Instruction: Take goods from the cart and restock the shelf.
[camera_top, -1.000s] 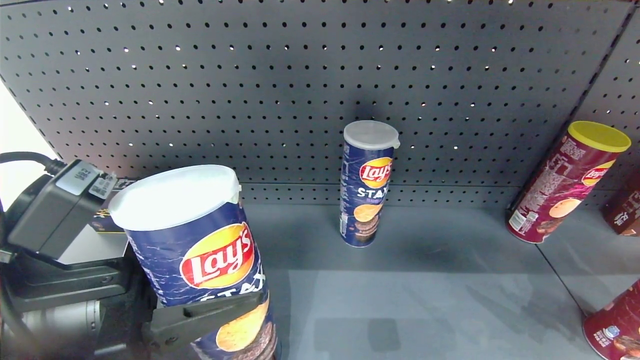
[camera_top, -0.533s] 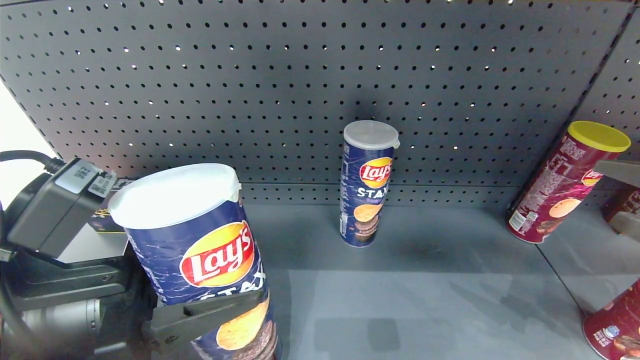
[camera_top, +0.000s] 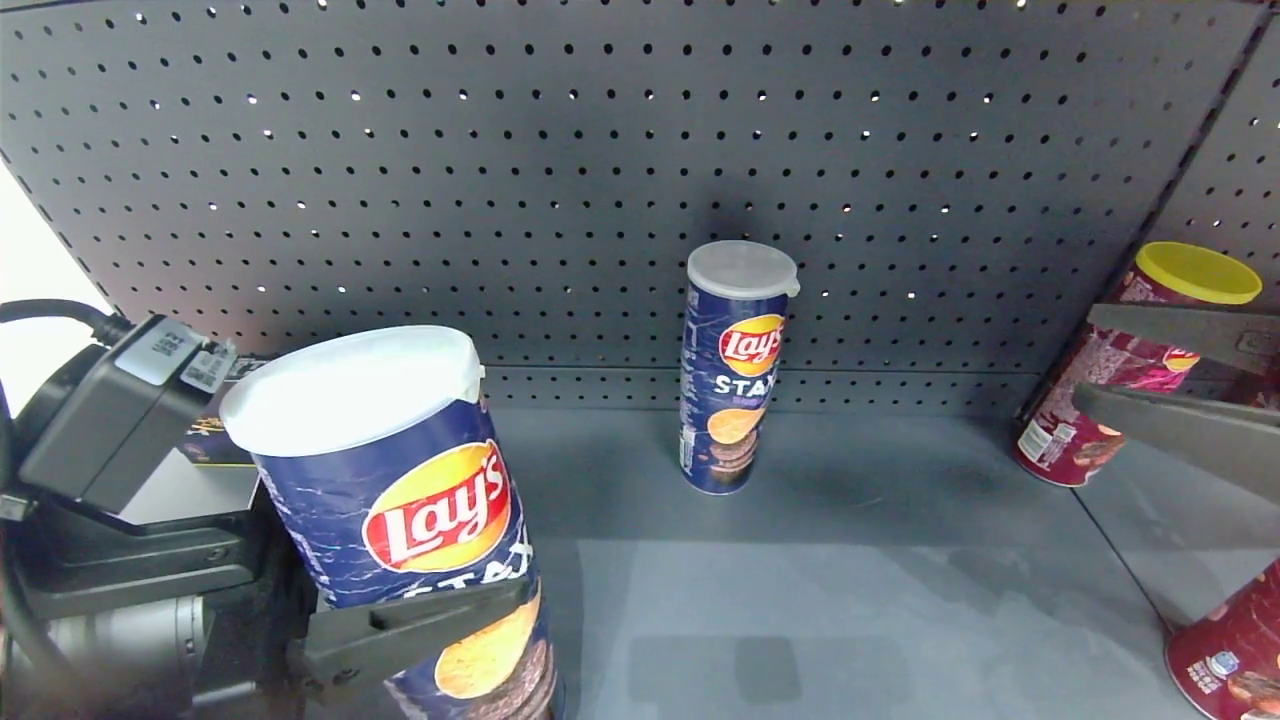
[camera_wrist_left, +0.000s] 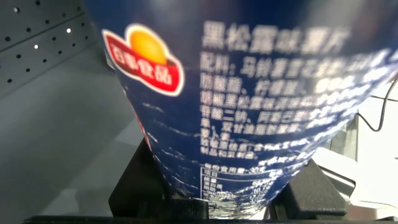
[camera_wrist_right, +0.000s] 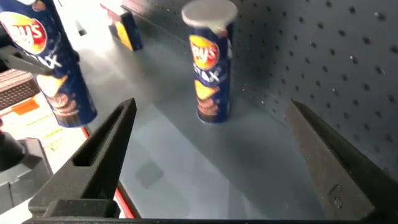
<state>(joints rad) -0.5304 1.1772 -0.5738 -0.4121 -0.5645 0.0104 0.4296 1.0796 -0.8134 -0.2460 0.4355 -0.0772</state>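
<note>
My left gripper (camera_top: 430, 600) is shut on a blue chips can (camera_top: 400, 480) with a white lid, held upright at the shelf's front left. The same can (camera_wrist_left: 249, 93) sits between my left gripper's (camera_wrist_left: 227, 193) fingers in the left wrist view. A second blue can (camera_top: 735, 370) stands upright at the back middle of the grey shelf (camera_top: 800, 600). At the right edge my right gripper (camera_top: 1085, 355) is open and holds nothing, in front of a leaning red can (camera_top: 1198, 272) with a yellow lid. The right wrist view looks past my right gripper (camera_wrist_right: 211, 107) toward the standing blue can (camera_wrist_right: 211, 68) and the held can (camera_wrist_right: 56, 68).
A dark pegboard (camera_top: 600, 150) backs the shelf. Another red can (camera_top: 1230, 650) sits at the front right corner. A small dark box (camera_top: 215, 450) lies at the back left behind the held can. Bare shelf floor lies between the two blue cans.
My right gripper has come in from the right edge and moved left, now covering part of the leaning red can. The left gripper and its can have barely shifted.
</note>
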